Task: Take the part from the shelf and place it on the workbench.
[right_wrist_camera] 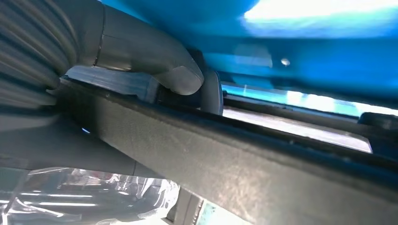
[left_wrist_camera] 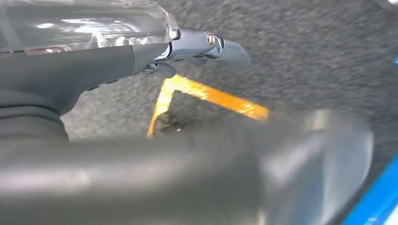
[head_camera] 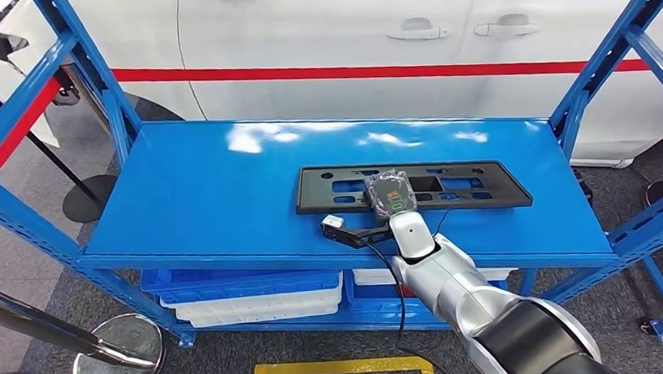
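One black part (head_camera: 412, 186) lies flat on the blue shelf (head_camera: 217, 193), right of centre near the front edge; right hand (head_camera: 389, 194) grips its near rim, thumb (right_wrist_camera: 155, 61) underneath. Left hand (left_wrist_camera: 206, 47) hangs over grey floor; it is open and empty; two bins (head_camera: 248, 294) below.

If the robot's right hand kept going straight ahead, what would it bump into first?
Its right hand is already on the black part, thumb under its edge. Beyond that lies bare blue shelf, then probably the white car.

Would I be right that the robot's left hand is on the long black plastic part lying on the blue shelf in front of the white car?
Not quite: it is the right hand on the black part, as the head view shows. The rest holds: blue shelf, white car behind.
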Motion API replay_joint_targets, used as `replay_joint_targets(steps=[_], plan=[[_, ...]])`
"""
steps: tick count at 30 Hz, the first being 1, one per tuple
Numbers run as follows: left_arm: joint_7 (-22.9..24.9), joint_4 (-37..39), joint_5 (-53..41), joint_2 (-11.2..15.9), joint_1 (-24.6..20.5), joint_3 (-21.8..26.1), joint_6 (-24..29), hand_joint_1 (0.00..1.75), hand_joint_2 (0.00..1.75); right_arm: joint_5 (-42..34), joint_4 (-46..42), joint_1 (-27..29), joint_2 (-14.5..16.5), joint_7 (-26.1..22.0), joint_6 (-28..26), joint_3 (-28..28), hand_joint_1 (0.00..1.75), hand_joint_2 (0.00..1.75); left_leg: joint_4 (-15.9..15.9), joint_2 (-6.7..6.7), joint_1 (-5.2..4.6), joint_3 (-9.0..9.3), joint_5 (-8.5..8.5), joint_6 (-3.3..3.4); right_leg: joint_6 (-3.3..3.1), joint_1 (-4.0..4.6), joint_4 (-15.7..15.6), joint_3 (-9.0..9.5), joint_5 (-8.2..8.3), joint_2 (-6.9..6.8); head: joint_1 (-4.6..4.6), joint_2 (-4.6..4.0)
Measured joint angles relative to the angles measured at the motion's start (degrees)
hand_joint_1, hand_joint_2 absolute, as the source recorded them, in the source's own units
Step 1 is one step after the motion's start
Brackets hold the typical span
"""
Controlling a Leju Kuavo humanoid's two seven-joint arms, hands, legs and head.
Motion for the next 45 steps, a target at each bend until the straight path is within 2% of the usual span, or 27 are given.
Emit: replay_joint_targets(steps=[2, 4, 5, 6, 7, 8, 10, 11, 13, 15, 16, 19, 20, 21, 22, 24, 26, 28, 31, 33, 35, 36, 37, 38, 40, 42, 45], plan=[[-3.49, 0.0, -0.15, 0.05, -0.06, -0.07, -0.46, 0.0, 1.75, 0.38, 0.05, -0.04, -0.15, -0.66, -0.71, -1.08, 1.73, 1.75, -2.66, 0.05, -0.07, 1.01, 0.42, 1.56, 1.27, -0.04, 5.51, -2.66, -3.23, 0.04, 0.0, 0.0], [-5.02, 0.0, -0.13, 0.07, -0.05, -0.09, -0.21, 0.0, 1.75, 0.45, 0.14, 0.07, -0.19, -1.37, -1.21, -1.6, 1.73, 1.75, -2.84, 0.08, -0.02, 0.93, 0.59, 1.89, 1.74, -0.26, 13.52, -6.57, -6.73, 0.03, 0.0, 0.0], [-5.16, 0.0, -0.06, 0.07, -0.02, -0.09, -0.06, 0.0, 1.75, 0.47, 0.21, 0.12, -0.19, -1.7, -1.4, -1.8, 1.73, 1.75, -2.82, 0.05, -0.04, 0.94, 0.58, 1.88, 1.81, -0.32, 15.7, -7.74, -7.05, 0.02, 0.0, 0.0], [-5.2, 0.0, 0.0, 0.08, 0.0, -0.08, 0.08, 0.0, 1.75, 0.49, 0.26, 0.12, -0.19, -1.93, -1.53, -2.02, 1.73, 1.75, -2.8, 0.0, -0.04, 0.99, 0.56, 1.86, 1.79, -0.38, 15.64, -7.8, -6.2, 0.02, 0.0, 0.0], [-5.19, 0.0, 0.06, 0.08, 0.01, -0.08, 0.17, 0.0, 1.75, 0.51, 0.29, 0.1, -0.19, -2.12, -1.6, -2.21, 1.73, 1.75, -2.79, -0.08, -0.04, 1.11, 0.5, 1.8, 1.69, -0.43, 13.28, -6.74, -4.4, 0.02, 0.0, 0.0], [-5.19, 0.0, 0.1, 0.07, 0.01, -0.07, 0.22, 0.0, 1.75, 0.52, 0.3, 0.05, -0.19, -2.27, -1.7, -2.36, 1.73, 1.75, -2.77, -0.17, -0.04, 1.26, 0.42, 1.69, 1.51, -0.48, 9.31, -4.85, -2.12, 0.02, 0.0, 0.0], [-5.18, 0.0, 0.1, 0.05, -0.04, -0.08, 0.2, 0.0, 1.75, 0.39, 0.28, -0.04, -0.13, -2.99, -2.38, -2.67, 1.73, 1.75, -2.73, -0.3, -0.17, 1.34, 0.25, 1.28, 1.07, -0.35, 2.07, -1.41, 0.53, 0.07, 0.01, 0.0], [-5.18, 0.0, 0.1, 0.04, -0.06, -0.09, 0.12, 0.0, 1.75, 0.01, 0.25, -0.03, -0.04, -3.94, -3.12, -2.92, 1.73, 1.75, -2.72, -0.33, -0.23, 1.27, 0.23, 0.98, 0.86, -0.22, 0.22, -0.64, 0.93, 0.1, 0.01, 0.0], [-4.98, 0.0, 0.06, 0.03, -0.05, -0.09, -0.23, 0.0, 1.75, -2.83, -0.45, 0.25, 0.3, -8.62, -5.45, -4.01, 1.73, 1.75, -2.82, -0.35, -0.31, 1.09, 0.29, 0.28, 0.38, 0.01, -0.44, -0.64, 0.93, 0.17, 0.0, 0.0], [-4.48, 0.0, 0.03, 0.07, 0.02, -0.09, -0.84, 0.0, 1.75, -9.38, -3.44, 0.88, 1.0, -18.44, -7.99, -6.37, 1.73, 1.75, -2.24, -0.28, -0.19, 0.78, -0.34, -0.36, -0.41, -0.16, -0.69, -0.67, 1.15, 0.2, 0.0, 0.0], [-4.26, 0.0, 0.03, 0.1, 0.01, -0.09, -1.24, 0.0, 1.75, -14.04, -5.72, 1.2, 1.57, -24.51, -8.86, -7.85, 1.73, 1.75, -0.7, -0.25, -0.13, 0.15, -1.44, -0.6, -0.83, -0.27, -0.87, -0.65, 1.26, 0.24, 0.0, 0.0], [-4.15, 0.0, 0.14, 0.15, -0.17, -0.09, -2.52, 0.0, 1.75, -34.98, -16.63, 3.67, 3.14, -42.41, -7.1, -11.07, 1.73, 1.75, 10.2, -0.2, -0.05, -4.67, -6.94, -0.98, -1.56, -0.02, -0.97, -0.46, 1.17, 0.19, 0.0, 0.0], [-4.21, 0.0, 0.18, 0.17, -0.17, -0.09, -2.83, 0.0, 1.75, -42.54, -21.84, 5.24, 3.27, -45.93, -5.22, -11.39, 1.73, 1.75, 13.29, -0.2, -0.06, -6.12, -7.89, -1.04, -1.65, 0.13, -0.96, -0.36, 1.09, 0.06, 0.0, 0.0], [-4.26, 0.0, 0.22, 0.2, -0.13, -0.09, -3.04, 0.0, 1.75, -48.59, -27.02, 6.78, 3.26, -47.73, -3.46, -11.48, 1.73, 1.75, 14.47, -0.19, -0.06, -6.69, -7.79, -1.04, -1.7, 0.26, -0.95, -0.27, 1.02, -0.05, 0.0, 0.0], [-4.3, 0.0, 0.24, 0.26, -0.04, -0.09, -3.17, 0.0, 1.75, -52.16, -31.54, 8.09, 3.19, -47.98, -2.2, -11.48, 1.73, 1.75, 12.93, -0.18, -0.06, -5.96, -6.44, -0.95, -1.71, 0.35, -0.92, -0.19, 0.96, -0.12, 0.0, 0.0], [-4.36, 0.0, 0.26, 0.39, 0.05, -0.09, -3.33, 0.0, 1.75, -54.98, -37.77, 9.96, 2.99, -47.97, -0.87, -11.47, 1.73, 1.75, 4.86, -0.16, -0.08, -2.1, -2.5, -0.54, -1.6, 0.4, -0.8, -0.12, 0.87, -0.07, 0.0, 0.0], [-4.55, 0.0, 0.24, 0.51, -0.06, -0.1, -3.42, 0.0, 1.75, -60.5, -43.9, 12.19, 2.6, -51.02, 1.25, -11.39, 1.73, 1.75, -1.37, -0.17, -0.37, 0.8, -0.38, -0.01, -1.2, 0.53, -0.55, -0.42, 0.83, -0.02, 0.0, 0.0], [-4.84, 0.0, 0.21, 0.56, -0.04, -0.1, -3.47, 0.0, 1.75, -69.89, -51.87, 14.78, 1.97, -53.91, 5.01, -10.94, 1.73, 1.75, -2.36, -0.26, -0.76, 1.03, -0.24, 0.43, -0.62, 0.51, -0.4, -0.81, 0.93, -0.02, -0.01, 0.0], [-5.72, 0.0, 0.37, 0.51, 0.12, -0.11, -3.58, 0.0, 1.75, -81.94, -65.33, 18.45, 0.02, -54.18, 12.55, -9.65, 1.73, 1.75, -2.9, -0.36, -0.48, 1.09, 0.2, 1.32, 0.38, 0.37, 0.56, -1.24, 0.05, 0.02, 0.0, 0.0], [-6.5, 0.0, 0.62, 0.44, 0.13, -0.1, -3.68, 0.0, 1.75, -88.98, -74.05, 20.52, -1.71, -54.19, 18.96, -8.68, 1.73, 1.75, -3.19, -0.3, -0.28, 1.26, 0.34, 1.79, 1.01, 0.19, 5.56, -3.49, -3.02, 0.08, 0.0, 0.0], [-7.08, 0.0, 0.81, 0.4, 0.09, -0.09, -3.73, 0.0, 1.75, -93.67, -79.62, 21.88, -2.9, -54.19, 23.9, -7.98, 1.73, 1.75, -3.17, -0.2, -0.28, 1.29, 0.28, 1.93, 1.41, -0.04, 13.59, -7.45, -6.56, 0.06, 0.0, 0.0], [-7.37, 0.0, 0.87, 0.38, 0.05, -0.09, -3.72, 0.0, 1.75, -95.64, -81.78, 22.65, -3.39, -54.18, 25.92, -7.73, 1.73, 1.75, -3.17, -0.17, -0.27, 1.31, 0.26, 1.94, 1.55, -0.22, 16.42, -8.91, -7.28, 0.04, 0.0, 0.0], [-7.66, 0.0, 1.0, 0.33, 0.02, -0.09, -3.72, 0.0, 1.75, -97.46, -83.56, 23.41, -3.8, -54.14, 27.85, -7.55, 1.73, 1.75, -3.15, -0.2, -0.26, 1.34, 0.22, 1.91, 1.63, -0.39, 17.05, -9.31, -6.86, 0.02, 0.0, 0.0], [-7.96, 0.0, 1.15, 0.27, 0.03, -0.09, -3.72, 0.0, 1.75, -99.55, -85.22, 24.01, -4.17, -54.07, 30.18, -7.36, 1.73, 1.75, -3.11, -0.26, -0.24, 1.4, 0.15, 1.84, 1.64, -0.56, 15.11, -8.4, -5.32, 0.0, 0.0, 0.0], [-8.42, 0.0, 1.44, 0.08, 0.09, -0.09, -3.64, 0.0, 1.75, -104.07, -87.85, 24.48, -4.7, -53.67, 35.58, -6.98, 1.73, 1.75, -2.94, -0.34, -0.26, 1.55, -0.08, 1.52, 1.51, -0.72, 6.85, -4.24, -1.46, 0.01, 0.0, 0.0], [-8.61, 0.0, 1.68, -0.02, 0.07, -0.07, -3.46, 0.0, 1.75, -108.62, -89.46, 24.45, -4.98, -52.59, 40.71, -6.58, 1.73, 1.75, -2.66, -0.37, -0.42, 1.53, -0.23, 0.96, 1.1, -0.56, 0.92, -1.3, 0.59, 0.09, 0.0, 0.0], [-8.59, 0.0, 2.06, -0.02, 0.03, 0.03, -3.28, 0.0, 1.75, -113.72, -90.11, 23.85, -5.58, -49.82, 45.35, -5.88, 1.73, 1.75, -2.61, -0.35, -0.45, 1.42, -0.22, -0.03, 0.14, -0.38, 0.05, -1.13, 1.01, 0.18, 0.0, 0.0]])
